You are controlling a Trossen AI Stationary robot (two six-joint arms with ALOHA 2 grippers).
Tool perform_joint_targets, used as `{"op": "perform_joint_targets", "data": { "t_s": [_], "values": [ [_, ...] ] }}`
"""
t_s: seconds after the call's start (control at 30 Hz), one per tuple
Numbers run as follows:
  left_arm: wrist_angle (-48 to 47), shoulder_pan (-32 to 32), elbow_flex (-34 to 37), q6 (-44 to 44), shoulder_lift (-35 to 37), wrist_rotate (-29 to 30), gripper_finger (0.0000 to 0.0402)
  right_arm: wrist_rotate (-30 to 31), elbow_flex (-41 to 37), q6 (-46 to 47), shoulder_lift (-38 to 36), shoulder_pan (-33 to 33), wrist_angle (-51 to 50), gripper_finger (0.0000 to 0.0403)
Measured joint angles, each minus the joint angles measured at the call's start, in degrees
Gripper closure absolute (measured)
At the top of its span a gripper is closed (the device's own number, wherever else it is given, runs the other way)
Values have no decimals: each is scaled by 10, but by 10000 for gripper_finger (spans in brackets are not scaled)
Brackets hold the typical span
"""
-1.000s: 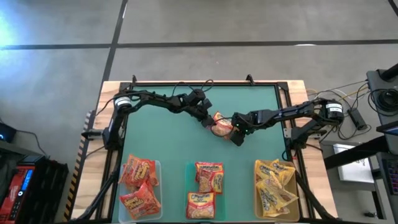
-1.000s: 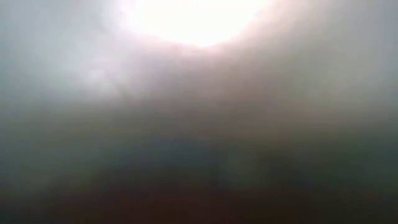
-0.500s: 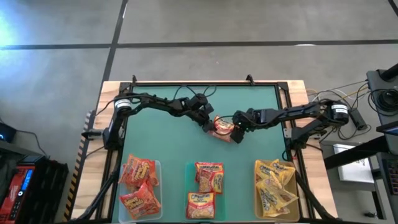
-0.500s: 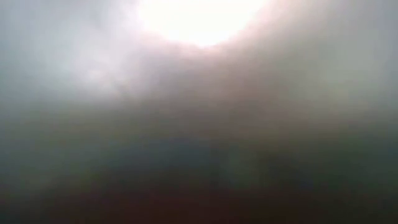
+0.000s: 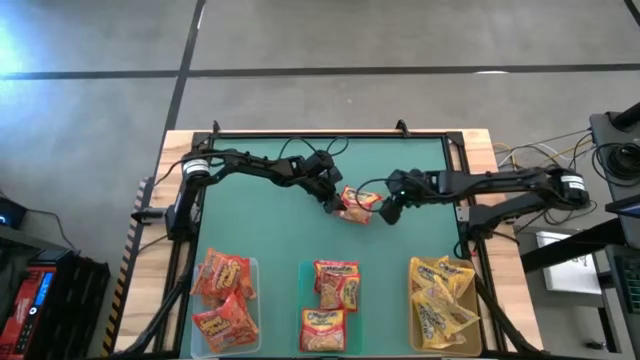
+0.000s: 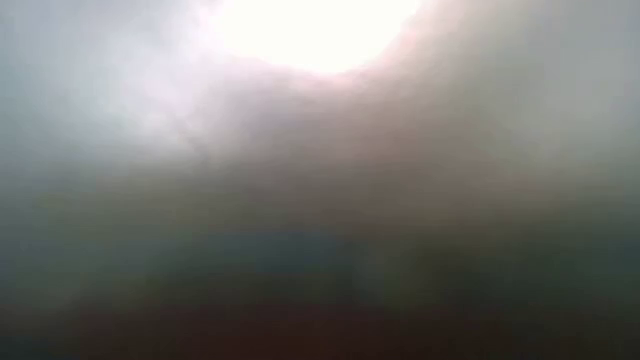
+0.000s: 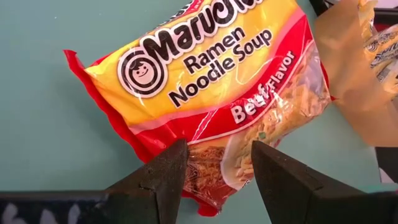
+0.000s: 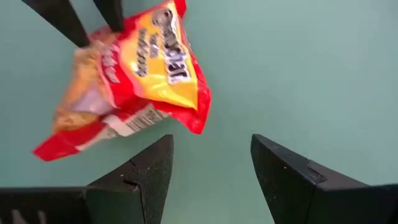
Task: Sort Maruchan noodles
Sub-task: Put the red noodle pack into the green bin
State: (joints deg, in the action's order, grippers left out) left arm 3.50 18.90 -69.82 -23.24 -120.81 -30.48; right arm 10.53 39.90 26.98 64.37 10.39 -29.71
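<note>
One red-and-yellow Maruchan packet (image 5: 360,203) printed "Beef Flavor" (image 7: 211,87) sits at the middle of the green mat. My left gripper (image 5: 336,201) (image 7: 214,177) is at its left end, shut on it. My right gripper (image 5: 389,211) (image 8: 211,168) is open just right of the packet (image 8: 134,68), touching nothing. The other packets lie in three clear bins along the near edge: red ones (image 5: 225,297), orange-red ones (image 5: 330,292) and yellow ones (image 5: 440,300). The low view shows only haze. My left gripper pinches the packet between its two fingers (image 7: 165,177) at the red end below the "Beef Flavor" print (image 7: 214,183). The fingers come slanting down from the table's far left. The rest of the packet reaches out toward my right gripper, tilted. Whether its far corner touches the mat does not show.
The three bins (image 5: 255,262) line the near edge of the mat. A black frame (image 5: 330,134) runs along the table's far edge and sides. Bare green mat (image 5: 260,225) lies between the arms and the bins.
My right gripper has come off the packet and drawn back a little toward the table's right edge, its arm stretching out straighter. The packet has stayed at my left gripper and still lies in about the same spot as before.
</note>
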Motion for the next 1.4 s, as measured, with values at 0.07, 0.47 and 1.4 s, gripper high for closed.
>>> {"op": "perform_joint_targets", "data": {
  "t_s": [0.07,0.47,1.4],
  "values": [
    [0,0,0,3,0,0,233,-3,0,1,-15,0,0,197],
    [-5,0,1,27,0,-1,233,-119,0,192,-26,34,6,197],
    [-7,0,2,99,0,-2,233,-18,-127,414,52,-34,352,197]
  ]
}}
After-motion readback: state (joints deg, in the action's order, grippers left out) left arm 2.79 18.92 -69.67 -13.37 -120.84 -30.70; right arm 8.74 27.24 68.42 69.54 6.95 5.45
